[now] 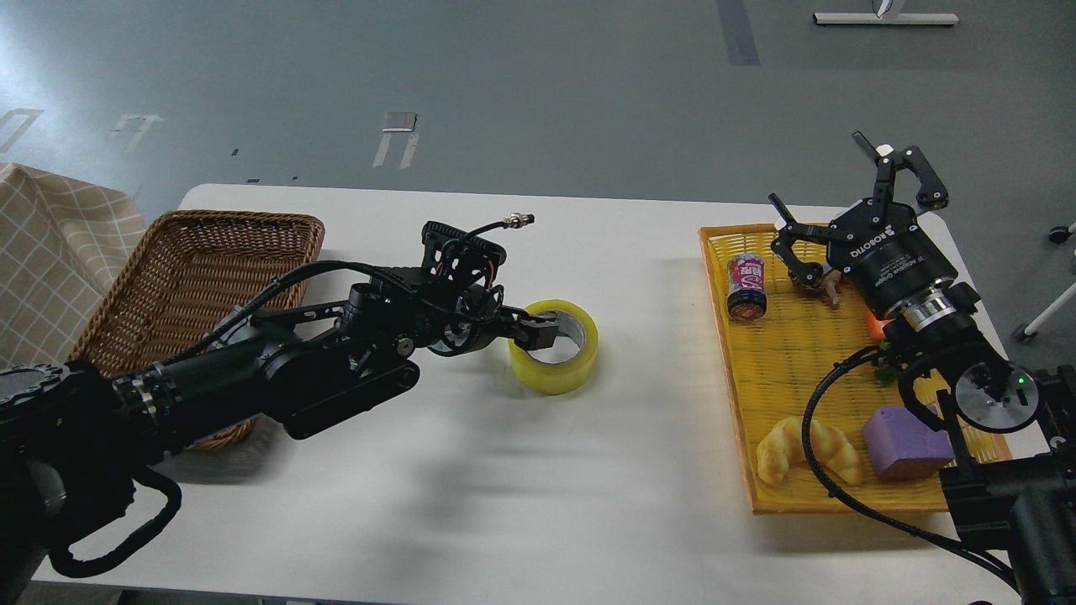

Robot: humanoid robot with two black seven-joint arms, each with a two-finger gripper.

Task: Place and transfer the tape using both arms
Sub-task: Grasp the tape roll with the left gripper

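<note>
The tape [561, 363], a wide yellow roll with a grey-white core, lies flat on the white table [471, 504] near the middle. My left gripper [535, 329] comes in from the left and its fingers are closed on the roll's left wall, one finger [542, 333] inside the core. The roll rests on the table. My right gripper [857, 202] is open and empty, fingers spread, raised over the far part of the yellow tray [731, 370] at the right.
A brown wicker basket [193, 269] stands at the left behind my left arm. The tray holds a small can [746, 286], a croissant [790, 449], a purple block [906, 441] and partly hidden small items. A checked cloth [50, 244] is at far left.
</note>
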